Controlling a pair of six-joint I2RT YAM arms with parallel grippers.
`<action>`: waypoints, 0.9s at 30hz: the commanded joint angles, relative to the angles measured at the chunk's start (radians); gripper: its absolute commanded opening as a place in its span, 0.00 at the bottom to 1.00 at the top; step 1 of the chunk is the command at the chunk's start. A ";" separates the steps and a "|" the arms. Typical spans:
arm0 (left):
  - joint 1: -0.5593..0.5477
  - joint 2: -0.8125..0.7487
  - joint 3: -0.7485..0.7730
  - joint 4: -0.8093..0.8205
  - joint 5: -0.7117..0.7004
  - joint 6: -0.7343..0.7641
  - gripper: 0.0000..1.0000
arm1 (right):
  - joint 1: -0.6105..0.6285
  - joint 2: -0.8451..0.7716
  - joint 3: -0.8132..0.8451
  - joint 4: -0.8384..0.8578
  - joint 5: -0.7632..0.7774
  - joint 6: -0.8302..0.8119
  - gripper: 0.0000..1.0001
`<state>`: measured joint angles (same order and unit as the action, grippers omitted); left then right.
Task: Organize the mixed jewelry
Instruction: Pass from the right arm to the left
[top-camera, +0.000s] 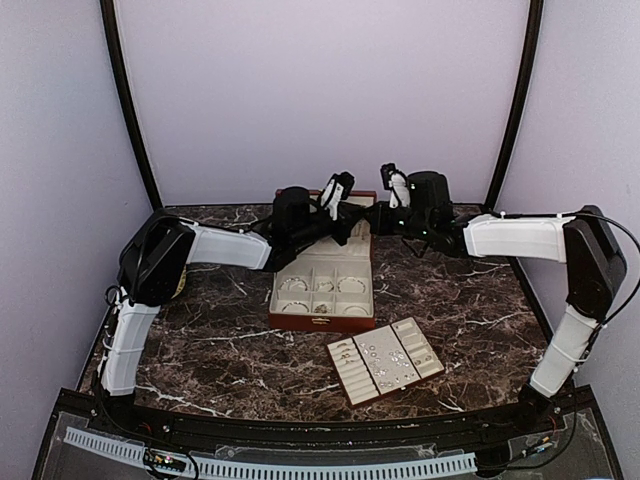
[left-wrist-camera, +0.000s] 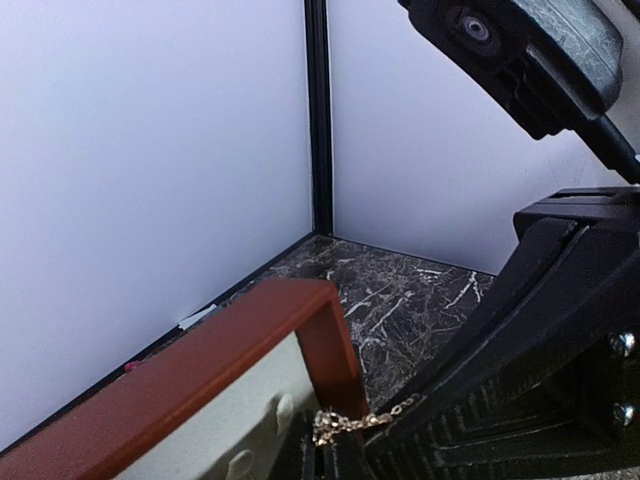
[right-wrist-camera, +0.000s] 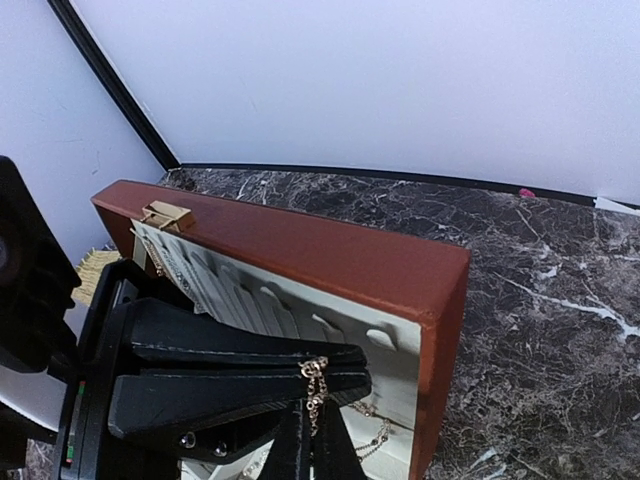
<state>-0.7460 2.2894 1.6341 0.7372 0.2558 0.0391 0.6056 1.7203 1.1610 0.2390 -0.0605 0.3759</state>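
Top external, left side first: the left gripper (left-wrist-camera: 325, 442) is out at the raised lid (right-wrist-camera: 330, 250) of the box (top-camera: 322, 322). Its fingers look closed, with a gold chain (right-wrist-camera: 316, 385) bunched right at their tips. Centre now: that chain hangs against the lid's cream lining, near its row of hooks. In from the right, the right gripper (right-wrist-camera: 312, 415) meets it tip to tip and also looks pinched on the chain. Progress? Pale loops (top-camera: 322, 286) sit in the box's compartments and tiny pieces (top-camera: 392, 355) fill the tray (top-camera: 350, 388) at front right. Most sorting looks done, and hanging this chain seems the job left. Whether strays remain, I can't tell.
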 joint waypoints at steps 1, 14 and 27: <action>0.000 -0.012 0.002 0.048 -0.006 -0.011 0.00 | -0.007 -0.020 0.040 -0.027 -0.015 -0.018 0.05; 0.015 -0.053 -0.102 0.095 -0.047 -0.016 0.00 | -0.023 -0.005 0.213 -0.279 -0.004 -0.040 0.46; 0.023 -0.060 -0.132 0.103 -0.053 -0.024 0.00 | -0.023 0.088 0.355 -0.372 -0.046 0.008 0.45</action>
<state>-0.7296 2.2894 1.5188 0.7998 0.2047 0.0277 0.5880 1.7821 1.4693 -0.0986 -0.0914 0.3611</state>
